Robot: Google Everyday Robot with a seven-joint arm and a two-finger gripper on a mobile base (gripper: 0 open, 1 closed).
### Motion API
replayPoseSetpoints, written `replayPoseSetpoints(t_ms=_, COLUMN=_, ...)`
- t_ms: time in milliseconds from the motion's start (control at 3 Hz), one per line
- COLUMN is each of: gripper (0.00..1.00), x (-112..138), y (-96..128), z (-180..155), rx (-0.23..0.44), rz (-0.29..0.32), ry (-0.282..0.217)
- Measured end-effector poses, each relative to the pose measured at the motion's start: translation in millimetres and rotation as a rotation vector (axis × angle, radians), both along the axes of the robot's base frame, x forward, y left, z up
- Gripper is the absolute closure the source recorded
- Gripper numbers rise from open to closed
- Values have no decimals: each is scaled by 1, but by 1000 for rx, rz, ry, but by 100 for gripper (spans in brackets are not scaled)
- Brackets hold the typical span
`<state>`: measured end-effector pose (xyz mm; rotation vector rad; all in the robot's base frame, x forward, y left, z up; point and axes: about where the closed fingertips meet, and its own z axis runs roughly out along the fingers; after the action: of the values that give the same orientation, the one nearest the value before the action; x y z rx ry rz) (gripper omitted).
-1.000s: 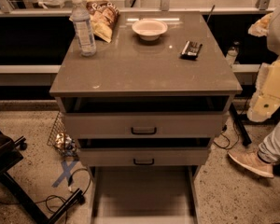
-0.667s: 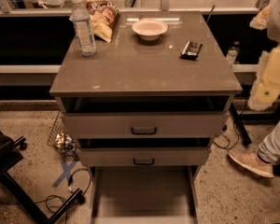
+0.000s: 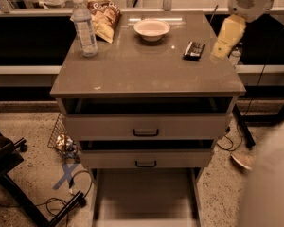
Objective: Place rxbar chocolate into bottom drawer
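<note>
Gripper (image 3: 226, 38) had swung across from beside the right edge to just off the far right corner, next to the rxbar chocolate (image 3: 194, 50). Looked like a pick approach, nothing grasped yet. Bar lay flat by the right edge, toward the far corner. Bottom drawer (image 3: 146, 193) stood pulled out. Gripper spread or pressed together: couldn't tell. Drawer front was cut off at the frame bottom; pale blur (image 3: 270, 183) lower right was unidentifiable.
</note>
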<state>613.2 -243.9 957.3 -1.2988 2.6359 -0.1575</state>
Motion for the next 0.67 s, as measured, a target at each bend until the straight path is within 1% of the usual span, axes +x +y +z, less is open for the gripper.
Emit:
replayPoseSetpoints(t_ms=333, gripper=0, x=45, y=-23, z=-5, rx=-8, rz=-229, ry=-34)
replayPoseSetpoints(t_ms=667, gripper=0, x=63, y=-45, z=24, rx=16, rz=-435, ry=-137)
